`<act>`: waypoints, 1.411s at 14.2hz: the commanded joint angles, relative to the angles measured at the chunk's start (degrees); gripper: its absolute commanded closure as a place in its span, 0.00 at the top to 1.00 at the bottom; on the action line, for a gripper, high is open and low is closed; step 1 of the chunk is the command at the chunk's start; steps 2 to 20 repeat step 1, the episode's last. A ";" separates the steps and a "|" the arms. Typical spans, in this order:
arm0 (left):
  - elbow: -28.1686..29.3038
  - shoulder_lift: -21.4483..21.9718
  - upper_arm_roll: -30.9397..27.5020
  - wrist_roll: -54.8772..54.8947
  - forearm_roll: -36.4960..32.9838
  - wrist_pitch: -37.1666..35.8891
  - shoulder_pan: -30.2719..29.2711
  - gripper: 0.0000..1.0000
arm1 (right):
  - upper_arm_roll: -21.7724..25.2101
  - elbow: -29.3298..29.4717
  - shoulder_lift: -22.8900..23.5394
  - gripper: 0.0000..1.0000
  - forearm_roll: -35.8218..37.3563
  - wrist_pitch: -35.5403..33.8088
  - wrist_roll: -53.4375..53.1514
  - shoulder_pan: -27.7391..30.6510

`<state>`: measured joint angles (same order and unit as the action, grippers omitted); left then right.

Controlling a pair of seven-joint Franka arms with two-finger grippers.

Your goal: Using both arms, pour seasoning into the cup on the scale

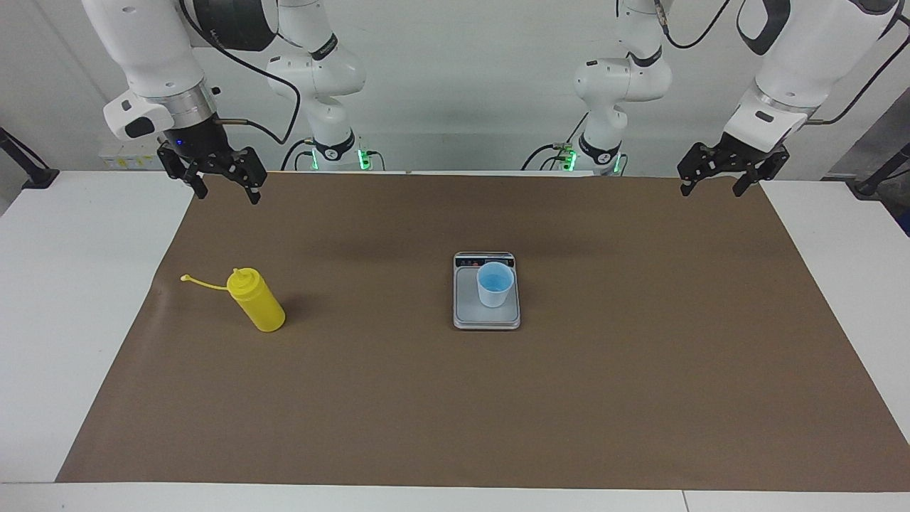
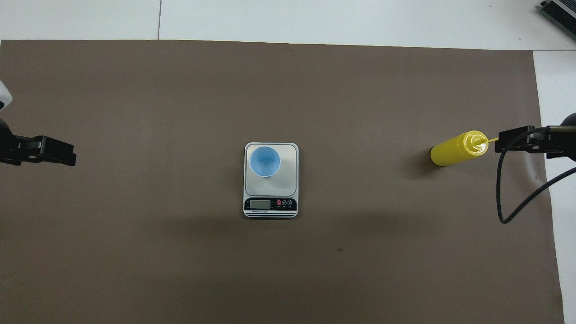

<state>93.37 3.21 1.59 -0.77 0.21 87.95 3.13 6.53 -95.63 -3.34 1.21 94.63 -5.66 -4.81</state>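
both grippers, left gripper (image 1: 720,183) and right gripper (image 1: 226,186), hang open and empty; seasoning (image 1: 257,300) stands near the right arm's end, cup (image 1: 495,284) already on scale (image 1: 486,316) for weighing.

My two white jointed arms hang raised, wrists angled down. My right arm's black two-finger gripper (image 1: 226,190) points downward with its fingers spread apart, gripping nothing. My left arm's black two-finger gripper (image 1: 712,188) waits likewise, tilted slightly, fingers apart and empty. In the overhead view only each gripper's black tip shows.
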 commanded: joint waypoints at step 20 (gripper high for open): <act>0.76 0.57 0.34 0.68 0.40 -0.32 -0.84 1.00 | 0.41 -0.34 -0.79 1.00 0.29 -1.37 -0.76 -0.12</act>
